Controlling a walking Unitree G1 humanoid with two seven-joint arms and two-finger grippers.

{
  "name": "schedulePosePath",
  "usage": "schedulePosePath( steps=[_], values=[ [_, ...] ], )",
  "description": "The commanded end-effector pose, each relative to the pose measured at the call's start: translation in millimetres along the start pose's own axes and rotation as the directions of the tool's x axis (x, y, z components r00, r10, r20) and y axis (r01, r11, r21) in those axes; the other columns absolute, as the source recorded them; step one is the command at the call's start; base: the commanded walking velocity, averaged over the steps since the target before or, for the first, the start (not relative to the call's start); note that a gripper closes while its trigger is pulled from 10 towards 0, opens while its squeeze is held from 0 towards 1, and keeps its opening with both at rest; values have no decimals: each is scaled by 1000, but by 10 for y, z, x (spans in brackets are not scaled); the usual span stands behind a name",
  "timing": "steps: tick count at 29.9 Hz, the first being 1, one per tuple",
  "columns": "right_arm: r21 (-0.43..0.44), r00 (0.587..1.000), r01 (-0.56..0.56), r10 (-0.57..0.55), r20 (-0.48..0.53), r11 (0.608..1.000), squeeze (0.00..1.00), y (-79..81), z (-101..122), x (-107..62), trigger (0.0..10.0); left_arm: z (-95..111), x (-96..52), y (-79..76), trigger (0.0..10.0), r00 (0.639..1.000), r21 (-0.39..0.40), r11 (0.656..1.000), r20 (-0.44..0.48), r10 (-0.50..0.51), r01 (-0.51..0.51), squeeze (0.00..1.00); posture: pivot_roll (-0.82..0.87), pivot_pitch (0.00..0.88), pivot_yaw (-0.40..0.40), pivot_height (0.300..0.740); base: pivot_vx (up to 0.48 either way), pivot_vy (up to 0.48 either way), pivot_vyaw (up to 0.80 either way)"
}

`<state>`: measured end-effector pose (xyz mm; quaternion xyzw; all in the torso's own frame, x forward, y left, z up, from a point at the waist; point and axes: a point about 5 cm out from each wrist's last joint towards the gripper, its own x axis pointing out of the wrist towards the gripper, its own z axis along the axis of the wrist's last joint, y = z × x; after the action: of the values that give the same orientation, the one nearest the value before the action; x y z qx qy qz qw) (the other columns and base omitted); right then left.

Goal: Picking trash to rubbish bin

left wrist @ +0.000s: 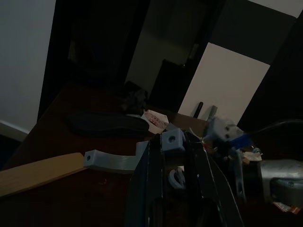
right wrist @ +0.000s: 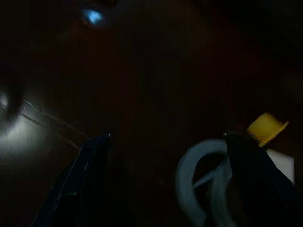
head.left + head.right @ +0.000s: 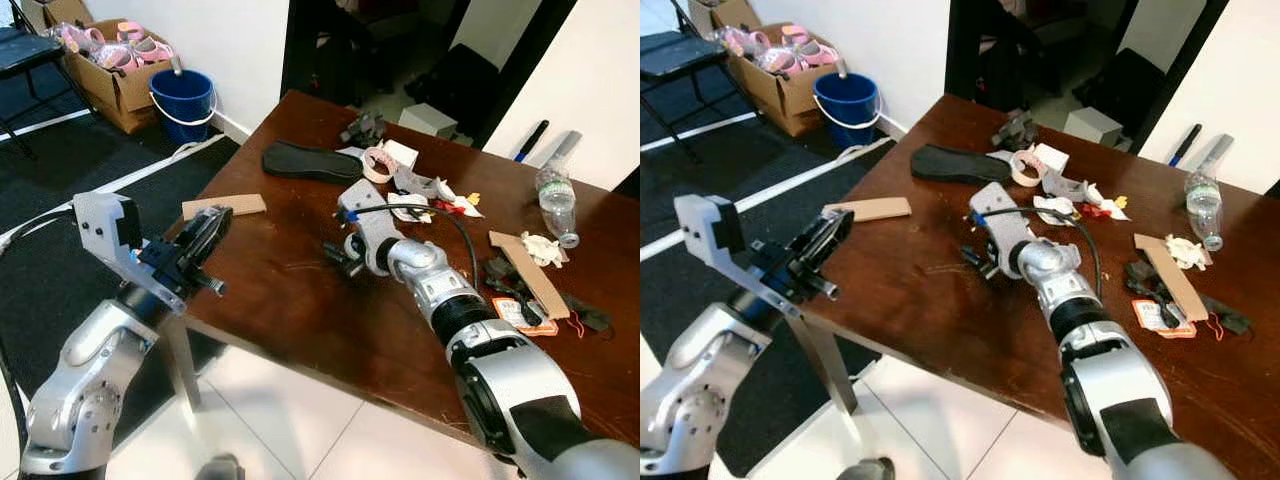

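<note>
The right gripper (image 3: 340, 255) is hovering wide-jawed over the brown table (image 3: 290, 300); the left gripper (image 3: 205, 235), at nine o'clock, is hovering closed.

We're in a room of a home. A cluttered wooden table (image 3: 300, 290) mid-frame, tiled floor (image 3: 300, 430) below. Upper left: blue bucket (image 3: 182, 100) and a cardboard box (image 3: 110, 80).

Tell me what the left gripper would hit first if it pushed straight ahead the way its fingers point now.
Probably the flat cardboard strip at the table edge. The left gripper hovers just short of it, fingers aimed over the tabletop; beyond lies the dark shoe insole. Its height is unclear, so it may pass above.
</note>
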<state>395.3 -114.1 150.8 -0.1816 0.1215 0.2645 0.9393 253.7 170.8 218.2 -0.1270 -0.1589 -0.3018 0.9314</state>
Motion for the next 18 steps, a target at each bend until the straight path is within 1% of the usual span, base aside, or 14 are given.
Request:
schedulePosePath(
  steps=[1,6,7,10,11,12,14,18],
  values=[
    [61,999,20,-17,-50,998,0,-26,-102,-16,10000,-32,-12,-22,10000,1000,5,1000,-11,-5,5,0,262,154,-125,740,0,0,0],
    [154,992,77,-61,-107,985,0,-69,-190,-36,10000,-60,-12,-44,10000,1000,3,1000,-22,-17,17,0,259,153,-128,740,0,0,0],
    [154,992,77,-61,-107,985,0,-69,-190,-36,10000,-60,-12,-44,10000,1000,3,1000,-22,-17,17,0,259,153,-128,740,0,0,0],
    [237,989,93,-63,-131,967,0,-67,-224,-40,10000,-65,-5,-49,10000,1000,1,1000,-23,-20,20,0,257,148,-126,740,0,0,0],
    [237,989,93,-63,-131,967,0,-67,-224,-40,10000,-65,-5,-49,10000,1000,1,1000,-23,-20,20,0,257,148,-126,740,0,0,0],
    [258,987,97,-60,-147,961,0,-58,-245,-41,10000,-66,-2,-50,10000,1000,0,1000,-23,-20,20,0,257,148,-126,740,0,0,0],
    [251,981,90,-42,-191,964,0,-20,-299,-40,10000,-68,1,-52,10000,999,0,1000,-24,-23,23,0,257,148,-126,740,0,0,0],
    [255,979,59,-5,-206,965,0,28,-320,-34,10000,-71,0,-53,10000,999,-1,1000,-25,-25,25,0,257,148,-126,740,0,0,0]
  ],
)
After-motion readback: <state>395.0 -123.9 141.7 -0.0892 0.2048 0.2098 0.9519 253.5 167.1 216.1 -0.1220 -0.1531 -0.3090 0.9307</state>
